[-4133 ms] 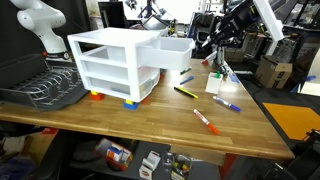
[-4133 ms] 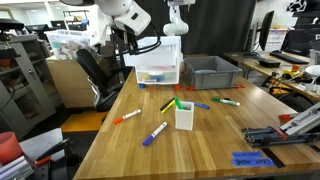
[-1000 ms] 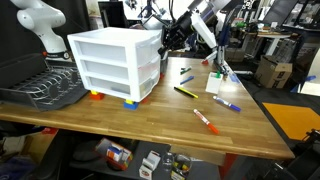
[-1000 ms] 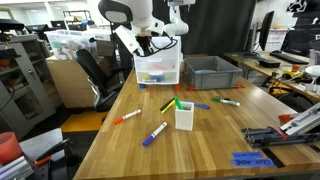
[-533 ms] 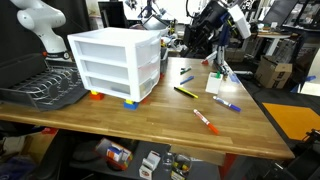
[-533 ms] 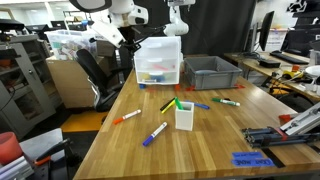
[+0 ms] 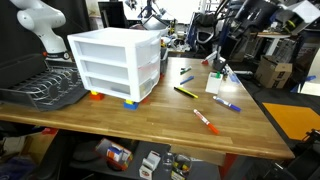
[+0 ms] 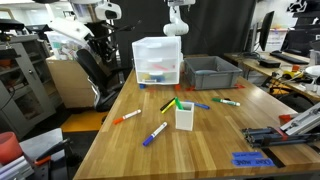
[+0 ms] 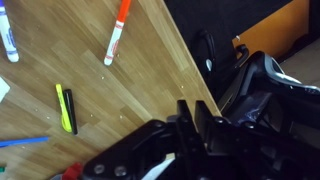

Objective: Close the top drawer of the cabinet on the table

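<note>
On the table (image 7: 150, 120), the top drawer (image 7: 148, 47) sits flush inside the cabinet (image 7: 108, 68), front toward the end effector (image 7: 220, 42), grip unreadable.

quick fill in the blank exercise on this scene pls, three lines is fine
1. The top drawer of the white plastic cabinet is fully ____.
2. The cabinet has ____ drawers.
3. The small white square cup on the light brown wooden table stands ____.
Missing words: closed; three; upright.
</note>
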Motion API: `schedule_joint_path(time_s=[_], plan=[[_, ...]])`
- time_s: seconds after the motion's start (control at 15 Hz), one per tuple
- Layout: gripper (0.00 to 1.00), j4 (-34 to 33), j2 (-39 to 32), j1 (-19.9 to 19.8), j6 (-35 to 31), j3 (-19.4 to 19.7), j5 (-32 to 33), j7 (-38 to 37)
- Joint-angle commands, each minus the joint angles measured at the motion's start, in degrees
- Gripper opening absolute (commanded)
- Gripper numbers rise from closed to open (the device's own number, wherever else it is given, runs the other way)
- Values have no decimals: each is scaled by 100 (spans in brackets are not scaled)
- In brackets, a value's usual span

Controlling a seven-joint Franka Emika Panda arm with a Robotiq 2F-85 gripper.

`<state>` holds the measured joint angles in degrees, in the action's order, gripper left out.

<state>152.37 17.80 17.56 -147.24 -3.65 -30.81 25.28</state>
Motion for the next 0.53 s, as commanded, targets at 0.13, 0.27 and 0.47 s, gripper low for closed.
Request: schedule_joint_path(time_s=[0.13,0.27,0.47], plan=[[62,316,669,51,929,245,60,-49],[51,360,870,56,1052,307,62,-50],[63,355,749,72,1005,277,56,-46]])
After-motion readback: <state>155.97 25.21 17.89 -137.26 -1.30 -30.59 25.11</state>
